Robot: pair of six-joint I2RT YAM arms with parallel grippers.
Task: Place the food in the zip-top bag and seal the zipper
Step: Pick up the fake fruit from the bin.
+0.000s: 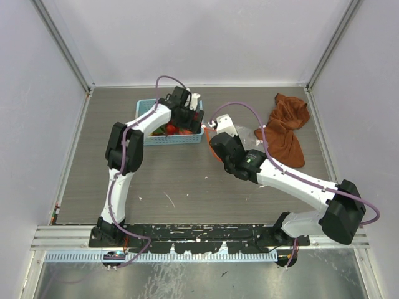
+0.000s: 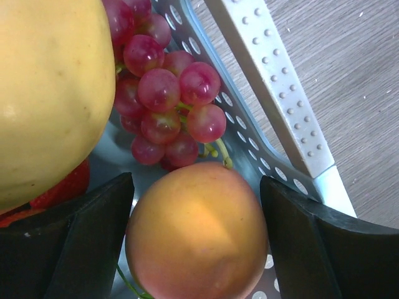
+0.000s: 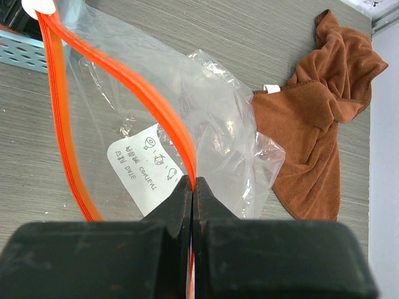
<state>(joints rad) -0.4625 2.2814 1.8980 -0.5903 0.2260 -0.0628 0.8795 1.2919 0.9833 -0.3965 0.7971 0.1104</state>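
My left gripper (image 1: 187, 121) is down inside the light-blue basket (image 1: 148, 107). In the left wrist view its jaws (image 2: 196, 246) are closed against both sides of the orange-red peach (image 2: 196, 230). Pinkish-red grapes (image 2: 165, 106), a big yellow-orange peach (image 2: 50, 93) and a red strawberry (image 2: 70, 185) lie beside it. My right gripper (image 3: 193, 187) is shut on the red-orange zipper (image 3: 137, 87) of the clear zip-top bag (image 3: 215, 118), holding the mouth open just right of the basket. The bag's white label (image 3: 140, 168) shows. The bag also shows in the top view (image 1: 249, 134).
A rust-brown cloth (image 1: 287, 128) lies bunched at the back right, touching the bag's far end; it also shows in the right wrist view (image 3: 318, 124). The basket's perforated rim (image 2: 274, 81) runs just right of my left fingers. Walls enclose the table on three sides.
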